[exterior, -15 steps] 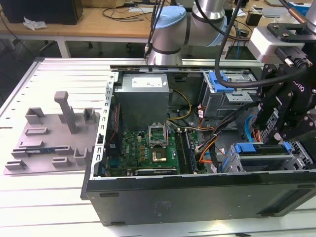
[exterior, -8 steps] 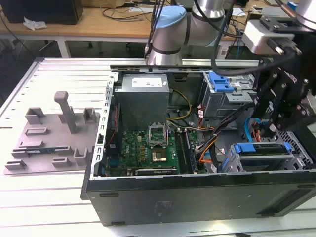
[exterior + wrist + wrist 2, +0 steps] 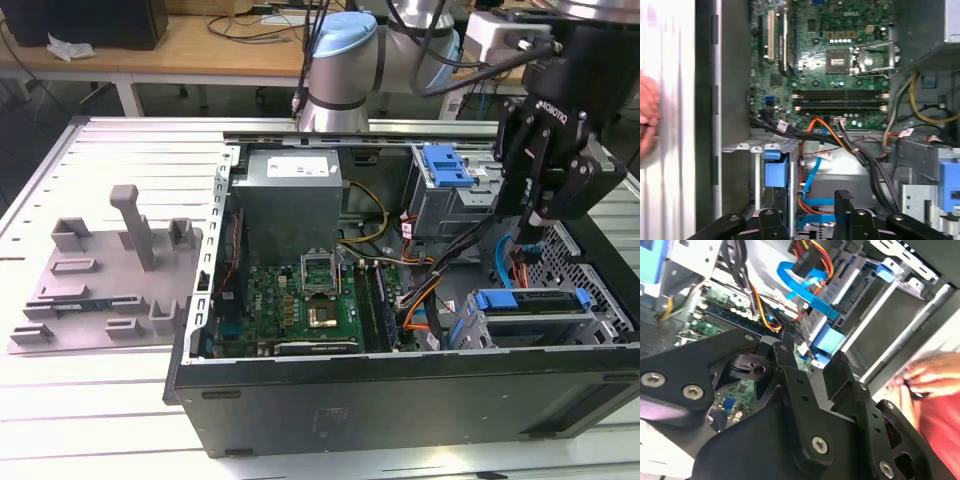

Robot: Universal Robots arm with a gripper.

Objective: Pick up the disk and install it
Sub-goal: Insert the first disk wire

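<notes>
Your black two-fingered robot gripper (image 3: 527, 213) is hanging over the open black metal computer case (image 3: 400, 400), above the case's corner at the exterior view's right. Its jaws are standing wide apart and are carrying nothing. In the first wrist view, the fingers (image 3: 842, 200) are showing a clear gap, with cabling visible through it.

The flat silver-grey disk in its bright blue plastic carrier frame (image 3: 530, 303) is standing on edge in the grey metal drive cage (image 3: 600, 325) at that same corner of the case. It is below the gripper and apart from it. A bright blue flat data cable (image 3: 809, 177) and a bundle of orange and black wires (image 3: 827, 134) are running between the cage and the green motherboard (image 3: 300, 300).

The motherboard is lying across the case floor. A large grey metal power supply box with a white sticker (image 3: 290, 195) is sitting at the case's far edge, and a small blue ridged latch tab (image 3: 445, 165) is sitting on a second cage beside it.

The case is lying on its side on the white slatted metal tabletop (image 3: 100, 420). A grey plastic fixture tray with upright posts (image 3: 100, 270) is lying just beside the case, toward the tabletop's edge at the exterior view's left.

In both wrist views, a person's hand (image 3: 646, 117) is showing just outside the case's side wall.
</notes>
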